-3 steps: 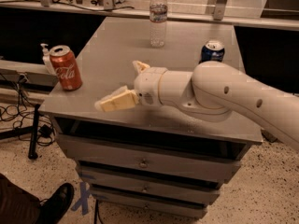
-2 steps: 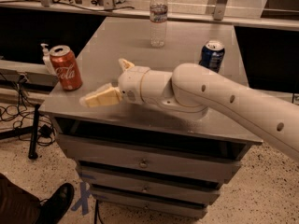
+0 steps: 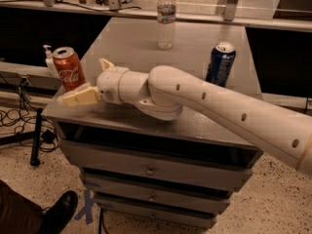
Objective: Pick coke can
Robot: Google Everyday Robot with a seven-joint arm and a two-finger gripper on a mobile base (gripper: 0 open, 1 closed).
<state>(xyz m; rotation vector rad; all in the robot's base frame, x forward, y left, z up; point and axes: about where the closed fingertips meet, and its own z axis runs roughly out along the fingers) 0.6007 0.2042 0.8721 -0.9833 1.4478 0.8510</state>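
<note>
**While the coke can [image 3: 68, 68] stands upright, the gripper [image 3: 84, 81] gapes beside it**

The can sits at the near left corner of the grey table [image 3: 204, 126]. At its 4 o'clock the gripper hangs released, grasping nothing: one cream finger low by the table edge, the other raised at the can's 3 o'clock. A water bottle [image 3: 166, 18] stands at 1 o'clock, a dark blue can [image 3: 221, 63] well apart at 3 o'clock.
</note>
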